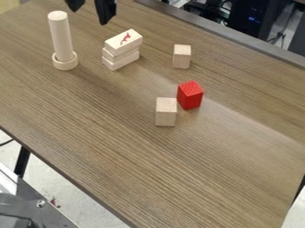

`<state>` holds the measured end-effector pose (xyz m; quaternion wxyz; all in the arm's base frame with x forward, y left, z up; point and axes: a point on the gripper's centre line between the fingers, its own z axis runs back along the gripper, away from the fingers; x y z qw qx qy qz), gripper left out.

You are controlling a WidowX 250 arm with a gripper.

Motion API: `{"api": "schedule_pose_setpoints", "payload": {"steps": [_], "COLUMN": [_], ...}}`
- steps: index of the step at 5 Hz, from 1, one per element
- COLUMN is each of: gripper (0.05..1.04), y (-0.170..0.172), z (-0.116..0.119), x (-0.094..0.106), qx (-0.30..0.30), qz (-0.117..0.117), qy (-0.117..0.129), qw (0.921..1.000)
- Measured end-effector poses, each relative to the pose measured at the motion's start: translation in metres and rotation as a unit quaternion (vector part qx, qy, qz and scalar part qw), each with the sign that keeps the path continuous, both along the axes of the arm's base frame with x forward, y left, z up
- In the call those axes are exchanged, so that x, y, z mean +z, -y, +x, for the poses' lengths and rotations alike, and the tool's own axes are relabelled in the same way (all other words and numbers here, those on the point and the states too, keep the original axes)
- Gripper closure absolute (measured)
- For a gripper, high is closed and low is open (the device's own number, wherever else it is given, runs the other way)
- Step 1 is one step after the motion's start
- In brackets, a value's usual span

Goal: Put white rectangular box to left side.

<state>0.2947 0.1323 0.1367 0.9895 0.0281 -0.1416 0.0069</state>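
Wood-grain tabletop [149,164], and there's the pale cylinder [60,35] upright in its ring [65,63], three white rectangular blocks [116,52] stacked near it; claw [89,17] hanging at the top edge, released, tips apart; red block [190,95] just beside one pale block [166,112], a smaller-looking pale block [182,57] farther back

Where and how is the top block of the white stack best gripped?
Probably from straight above, with the open tool closing mid-length across the long sides of the top block: it lies flat and is narrower than it is long. A shallow grip seems wise, as two similar blocks sit right beneath.
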Motion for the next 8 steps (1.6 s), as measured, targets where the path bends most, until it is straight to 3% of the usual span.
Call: {"api": "schedule_pose_setpoints", "payload": {"steps": [2,4,5,8], "gripper": [0.085,0.085,0.085,0.115], "y": [0.003,0.004,0.002,-0.008], "z": [0.027,0.047,0.051,0.055], "x": [-0.009,-0.03,-0.045,-0.063], "qx": [-0.055,-0.069,-0.072,-0.076], "qz": [0.008,-0.003,-0.005,0.002], "qy": [0.01,0.012,0.005,0.006], "qw": [0.9984,0.9975,0.9974,0.9971]}}
